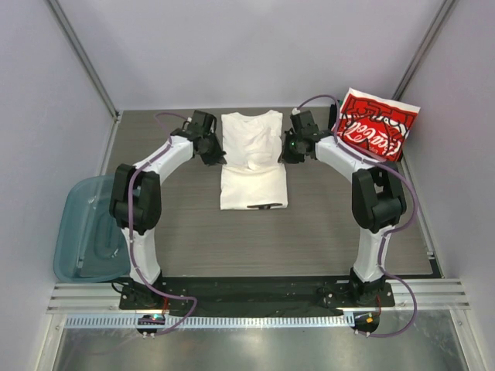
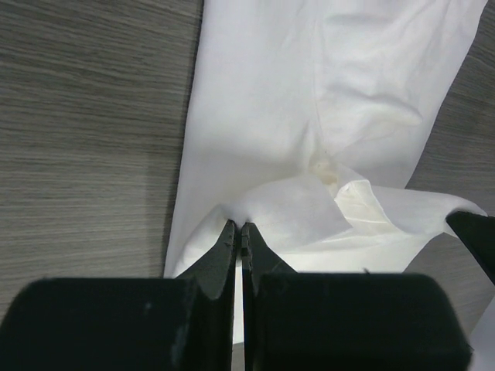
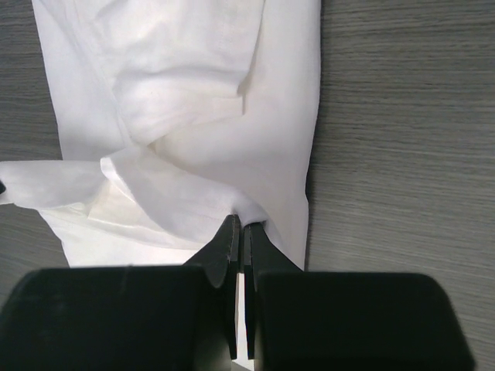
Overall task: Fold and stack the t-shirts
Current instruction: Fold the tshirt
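A white t-shirt [image 1: 253, 158] lies lengthwise on the dark wood-grain table [image 1: 186, 224], its sides folded inward into a narrow strip. My left gripper [image 1: 218, 154] is at the shirt's left edge, about halfway along. In the left wrist view my left gripper [image 2: 240, 229] is shut, pinching a fold of the white t-shirt [image 2: 309, 116]. My right gripper [image 1: 287, 151] is at the right edge, and in the right wrist view my right gripper [image 3: 240, 223] is shut on a fold of the white t-shirt [image 3: 193, 93]. A folded red t-shirt [image 1: 377, 124] with white script lies at the back right.
A teal translucent bin [image 1: 85, 228] sits on the table at the front left. Grey walls enclose the table on three sides. Bare table shows in front of the shirt and to its left and right.
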`<state>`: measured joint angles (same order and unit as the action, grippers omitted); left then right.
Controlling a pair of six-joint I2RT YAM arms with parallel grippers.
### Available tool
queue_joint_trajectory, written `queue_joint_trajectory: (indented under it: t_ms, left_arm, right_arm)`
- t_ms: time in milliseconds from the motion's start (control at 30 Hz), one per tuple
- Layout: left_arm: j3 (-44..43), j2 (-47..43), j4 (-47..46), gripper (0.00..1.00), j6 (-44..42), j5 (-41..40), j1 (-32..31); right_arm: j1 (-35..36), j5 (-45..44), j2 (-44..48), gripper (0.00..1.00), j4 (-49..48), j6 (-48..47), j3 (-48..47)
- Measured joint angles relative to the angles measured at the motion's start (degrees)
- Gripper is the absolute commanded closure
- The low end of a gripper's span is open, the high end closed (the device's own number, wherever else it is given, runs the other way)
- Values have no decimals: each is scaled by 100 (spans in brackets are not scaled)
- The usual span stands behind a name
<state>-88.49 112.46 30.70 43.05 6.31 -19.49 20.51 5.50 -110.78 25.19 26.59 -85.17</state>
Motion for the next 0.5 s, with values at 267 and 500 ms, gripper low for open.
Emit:
queue_joint_trajectory:
  t_ms: [267, 500]
  left_arm:
    - [-275, 398, 66, 69, -7, 111, 98]
    - [-1998, 1217, 848, 51, -136, 278, 476]
  right_arm:
    - [-48, 90, -494, 54, 50, -39, -385]
    - [-295, 164, -1714, 41, 874, -247, -2745]
